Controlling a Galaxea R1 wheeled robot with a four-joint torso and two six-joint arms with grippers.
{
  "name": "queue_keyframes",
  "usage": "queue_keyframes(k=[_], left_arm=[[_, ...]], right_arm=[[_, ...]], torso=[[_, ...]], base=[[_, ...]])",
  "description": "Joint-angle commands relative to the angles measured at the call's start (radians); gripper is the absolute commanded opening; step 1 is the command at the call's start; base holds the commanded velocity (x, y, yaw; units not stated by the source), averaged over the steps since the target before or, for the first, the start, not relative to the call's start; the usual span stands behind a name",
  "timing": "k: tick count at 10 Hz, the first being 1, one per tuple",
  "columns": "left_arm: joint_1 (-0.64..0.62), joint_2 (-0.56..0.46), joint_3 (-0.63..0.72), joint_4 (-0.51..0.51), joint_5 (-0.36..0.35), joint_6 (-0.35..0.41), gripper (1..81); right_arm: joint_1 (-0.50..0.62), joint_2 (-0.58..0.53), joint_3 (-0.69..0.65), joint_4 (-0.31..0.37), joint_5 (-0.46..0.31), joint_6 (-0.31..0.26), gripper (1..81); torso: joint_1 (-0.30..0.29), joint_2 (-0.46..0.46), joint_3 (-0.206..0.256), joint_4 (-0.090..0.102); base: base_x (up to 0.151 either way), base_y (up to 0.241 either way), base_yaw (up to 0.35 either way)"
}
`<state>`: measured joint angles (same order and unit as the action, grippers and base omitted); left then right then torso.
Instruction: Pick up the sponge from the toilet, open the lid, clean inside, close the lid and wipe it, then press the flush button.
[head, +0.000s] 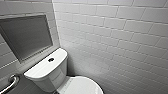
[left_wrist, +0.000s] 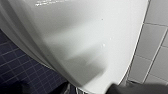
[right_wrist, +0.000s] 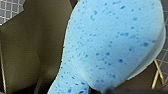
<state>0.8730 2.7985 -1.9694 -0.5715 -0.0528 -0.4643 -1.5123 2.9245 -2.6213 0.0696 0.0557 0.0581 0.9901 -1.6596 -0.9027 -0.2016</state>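
The white toilet (head: 47, 66) stands in the corner, with its round flush button (head: 51, 59) on the flat tank top. Its lid (head: 80, 86) lies shut over the bowl at the lower edge of the head view. In the left wrist view the glossy lid (left_wrist: 82, 37) is very close, and my left gripper (left_wrist: 93, 90) hovers open just over it with nothing between its fingers. My right gripper (right_wrist: 100, 91) is shut on the sponge (right_wrist: 112, 45), a bright blue speckled pad that looms large in the right wrist view.
White tiled walls (head: 120, 37) close in on the right and behind the tank. A framed grey panel (head: 25, 35) hangs above the tank, and a chrome grab bar (head: 11, 83) is at the lower left. Dark blue floor tiles (left_wrist: 15, 62) lie beside the bowl.
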Motion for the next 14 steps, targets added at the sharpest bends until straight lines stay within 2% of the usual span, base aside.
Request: queue_keyframes(k=[1, 2, 4, 7, 14], left_arm=[[-0.171, -0.029, 0.145, 0.055, -0.091, 0.015, 81.1], [-0.171, -0.048, 0.182, 0.064, -0.094, 0.013, 81.1], [-0.171, -0.063, 0.214, 0.068, -0.110, 0.015, 81.1], [-0.171, -0.089, 0.263, 0.068, -0.136, 0.013, 81.1], [-0.173, -0.232, 0.469, 0.067, -0.303, 0.003, 81.1]], right_arm=[[0.045, -0.003, 0.000, 0.012, -0.030, 0.002, 1.0], [0.045, -0.003, 0.000, 0.012, -0.030, 0.002, 1.0], [0.045, -0.003, -0.002, 0.012, -0.030, 0.002, 1.0], [0.043, -0.002, -0.002, 0.012, -0.030, 0.002, 1.0], [0.043, -0.002, -0.002, 0.012, -0.030, 0.002, 1.0]], torso=[[0.000, 0.000, 0.000, 0.000], [0.000, 0.000, 0.000, 0.000], [0.000, 0.000, 0.031, 0.000], [0.000, 0.000, 0.024, 0.000], [0.000, 0.000, 0.024, 0.000]], base=[[0.000, 0.000, 0.000], [0.000, 0.000, 0.000], [0.000, 0.000, 0.000], [0.000, 0.000, 0.000], [0.000, 0.000, 0.000]])
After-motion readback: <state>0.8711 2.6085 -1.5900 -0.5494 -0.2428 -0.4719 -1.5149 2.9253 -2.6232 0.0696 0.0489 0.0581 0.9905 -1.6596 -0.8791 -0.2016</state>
